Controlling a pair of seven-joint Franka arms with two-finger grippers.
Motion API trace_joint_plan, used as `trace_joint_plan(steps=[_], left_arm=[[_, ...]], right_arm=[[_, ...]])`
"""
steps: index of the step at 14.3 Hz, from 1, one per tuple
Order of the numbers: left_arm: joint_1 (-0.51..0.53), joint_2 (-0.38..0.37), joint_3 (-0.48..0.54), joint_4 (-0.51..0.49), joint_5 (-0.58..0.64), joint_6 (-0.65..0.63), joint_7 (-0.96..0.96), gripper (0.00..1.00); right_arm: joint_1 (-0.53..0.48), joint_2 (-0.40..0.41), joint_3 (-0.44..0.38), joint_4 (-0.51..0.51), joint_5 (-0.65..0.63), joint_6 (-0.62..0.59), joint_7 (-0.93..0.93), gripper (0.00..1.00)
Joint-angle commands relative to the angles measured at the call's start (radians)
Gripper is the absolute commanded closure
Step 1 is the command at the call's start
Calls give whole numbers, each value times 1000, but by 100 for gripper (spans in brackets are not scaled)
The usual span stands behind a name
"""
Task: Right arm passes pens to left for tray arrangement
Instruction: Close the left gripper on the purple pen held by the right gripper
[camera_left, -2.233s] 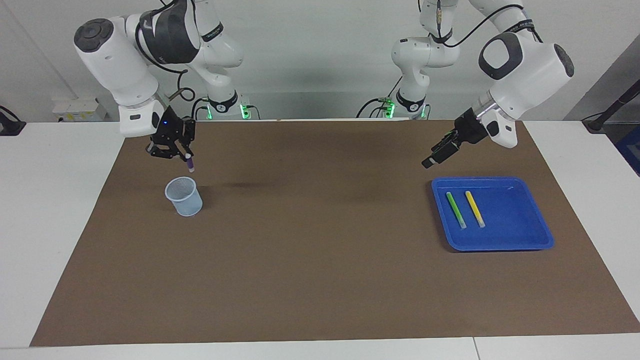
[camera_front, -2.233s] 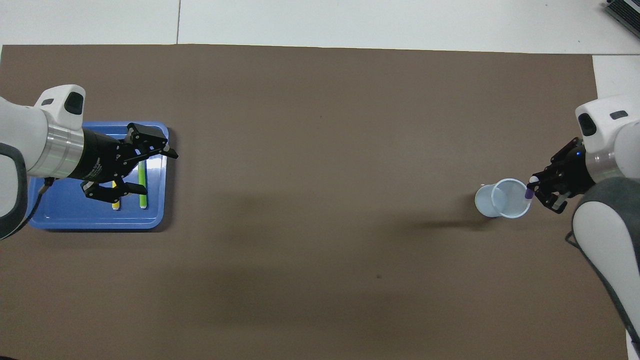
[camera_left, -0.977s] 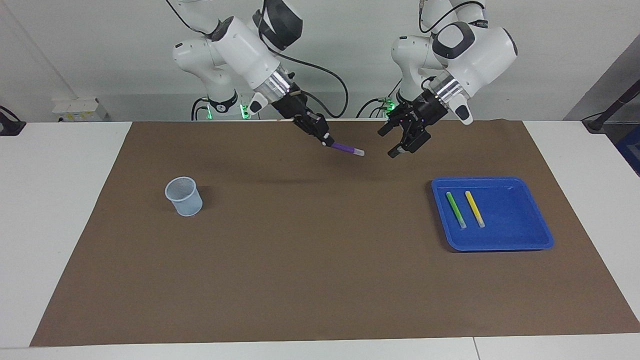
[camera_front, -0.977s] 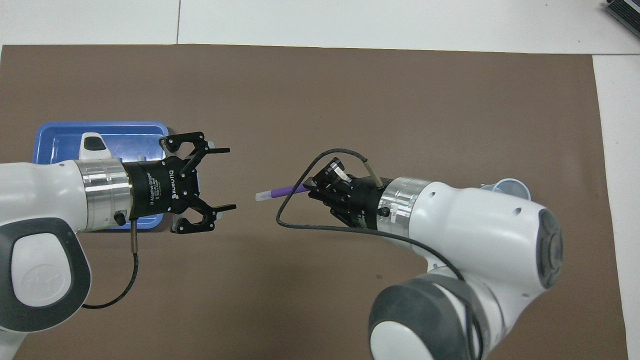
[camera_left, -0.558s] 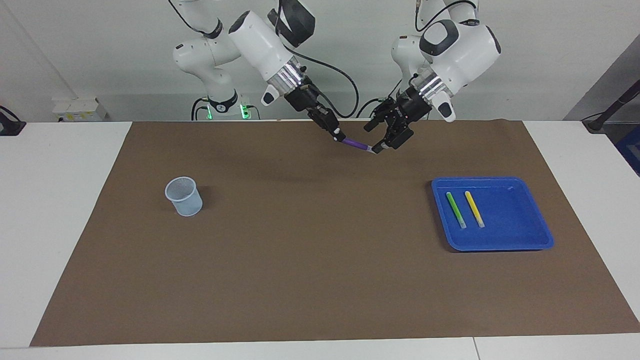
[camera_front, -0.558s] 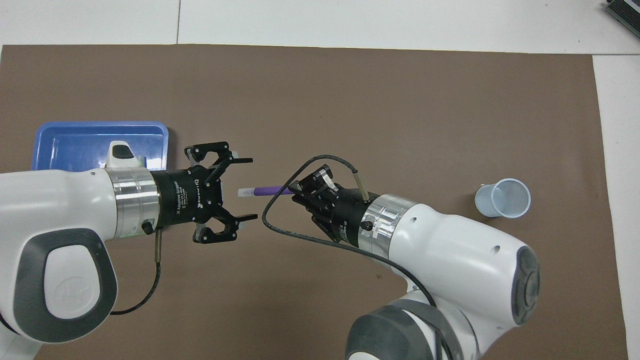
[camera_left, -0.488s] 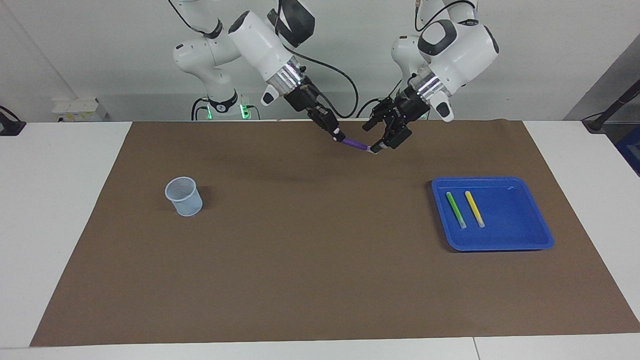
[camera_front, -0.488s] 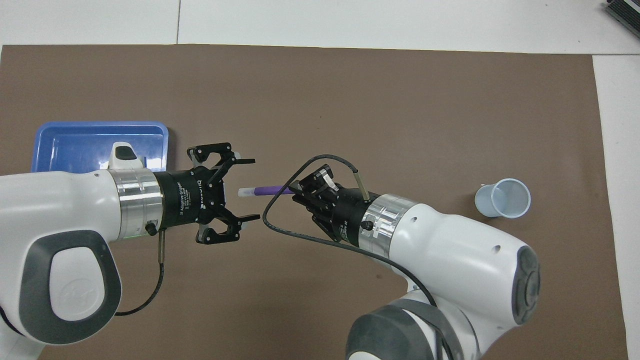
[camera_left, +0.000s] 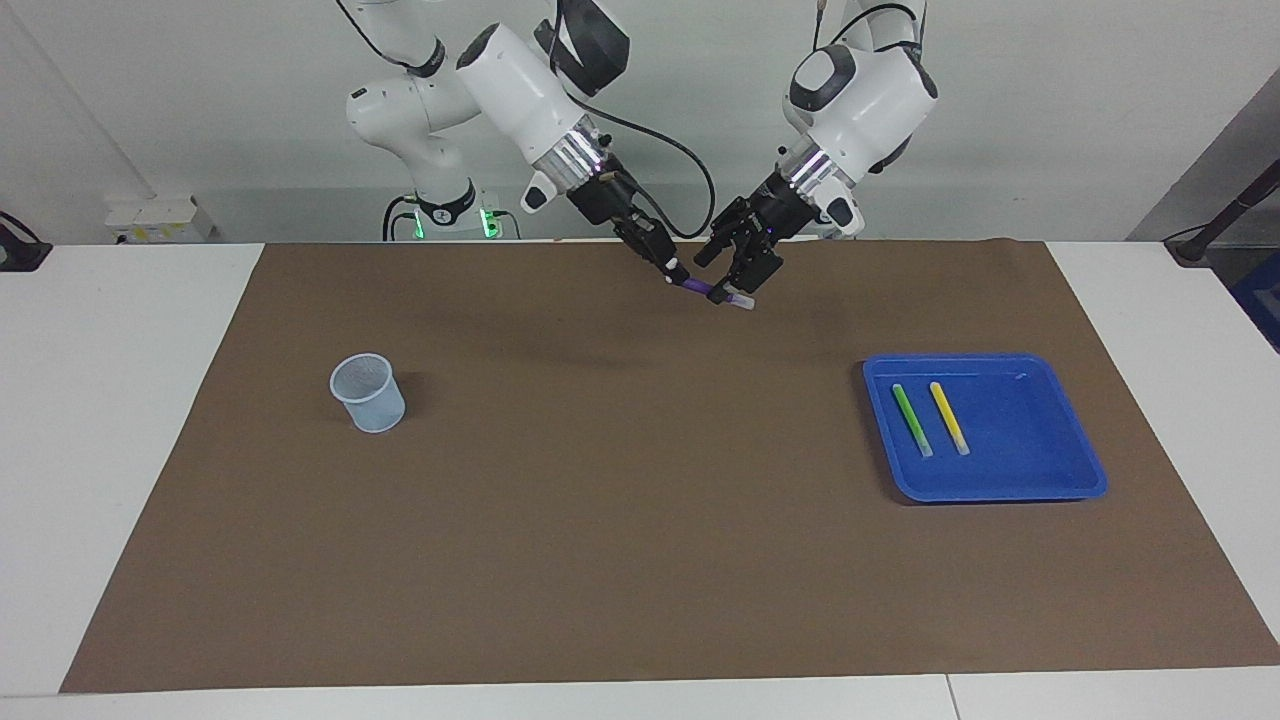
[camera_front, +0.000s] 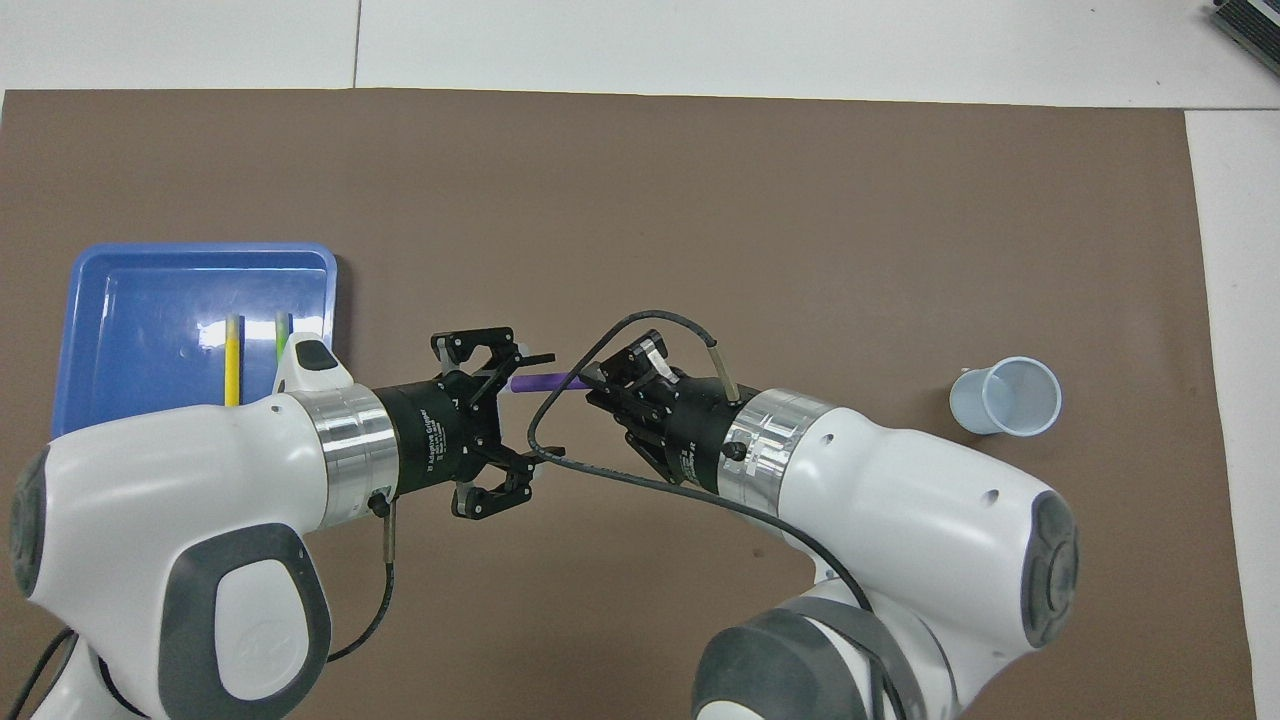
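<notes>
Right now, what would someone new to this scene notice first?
Probably the two arms meeting in mid-air over the brown mat: the right gripper holds out a purple pen, and the left gripper has its jaws around the pen's free end. Next, the bright blue tray toward the left arm's end, with a green pen and a yellow pen lying side by side.

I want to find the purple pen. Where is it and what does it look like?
Look above the middle of the brown mat, where the two robot arms meet. The purple pen is up in the air there, held by the right gripper. The other two pens, green and yellow, lie in the blue tray.
</notes>
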Motion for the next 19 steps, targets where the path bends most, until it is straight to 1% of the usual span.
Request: trace_joint_plan(steps=[1, 4, 6, 7, 9, 11, 13, 19], left_arm=[[-7, -33, 6, -33, -12, 22, -25, 24], [-4, -33, 6, -33, -10, 25, -25, 26], [-7, -33, 5, -34, -10, 51, -27, 26], [-7, -33, 5, -34, -12, 54, -34, 29], [-9, -33, 3, -34, -10, 57, -40, 51], [-10, -33, -1, -42, -10, 77, -40, 50], [-10, -33, -6, -48, -10, 105, -44, 42], [-10, -33, -23, -62, -10, 145, -44, 41]], right_arm=[[3, -30, 0, -33, 29, 18, -11, 100], [3, -30, 0, -31, 29, 18, -13, 100], [1, -30, 0, -33, 29, 18, -18, 100], [1, -30, 0, -33, 29, 16, -24, 100], [1, -30, 0, -33, 29, 16, -27, 100], [0, -30, 0, -33, 29, 16, -27, 100], [0, -30, 0, -33, 29, 15, -27, 100], [-2, -28, 0, -33, 29, 15, -27, 100]])
